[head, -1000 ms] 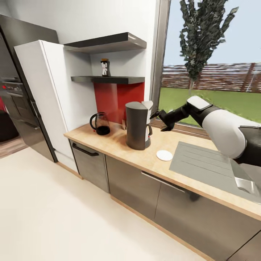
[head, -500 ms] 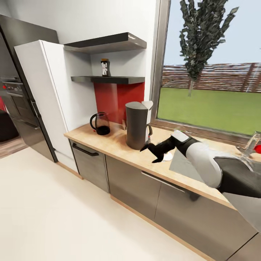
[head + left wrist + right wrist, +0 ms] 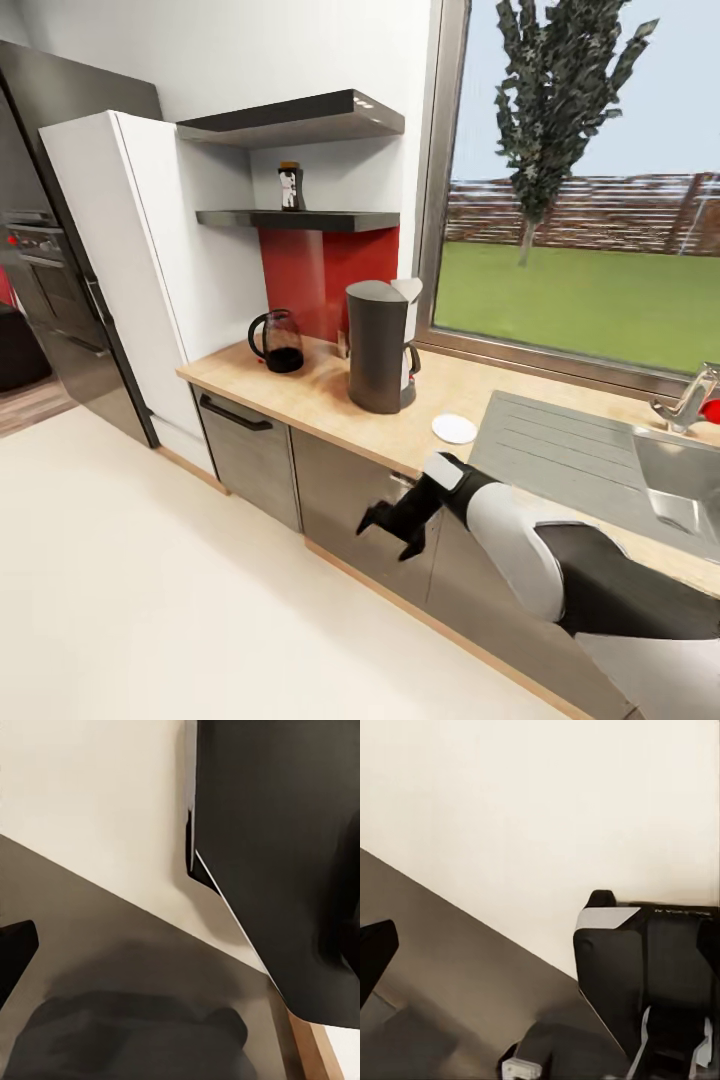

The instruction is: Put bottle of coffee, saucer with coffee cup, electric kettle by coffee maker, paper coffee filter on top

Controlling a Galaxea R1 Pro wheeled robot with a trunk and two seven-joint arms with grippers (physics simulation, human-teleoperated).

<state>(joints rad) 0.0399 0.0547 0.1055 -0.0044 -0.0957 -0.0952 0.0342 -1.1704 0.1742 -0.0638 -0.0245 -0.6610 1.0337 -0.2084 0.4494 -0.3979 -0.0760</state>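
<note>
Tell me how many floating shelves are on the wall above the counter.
2. The thicker upper shelf sits near the cabinet top; the thinner kitchen shelf hangs below it, above the red panel, carrying the bottle of coffee. None seems hidden.

White wall (image 3: pixel 300 50) behind, with a red panel (image 3: pixel 325 270) low on it. Tall white cabinet (image 3: pixel 150 270) at left; dark fridge (image 3: pixel 40 110) and built-in oven (image 3: pixel 35 250) beyond it. Thick dark wedge slab (image 3: pixel 300 118) fixed high on the wall. Grey cabinet fronts (image 3: pixel 350 490), black handle (image 3: pixel 235 416) on one. Pale cream floor (image 3: pixel 150 600). Large window (image 3: pixel 590 200) at right: lawn, slatted fence, one tree, clear daylight sky. Steel tap (image 3: pixel 690 400) at far right.
</note>
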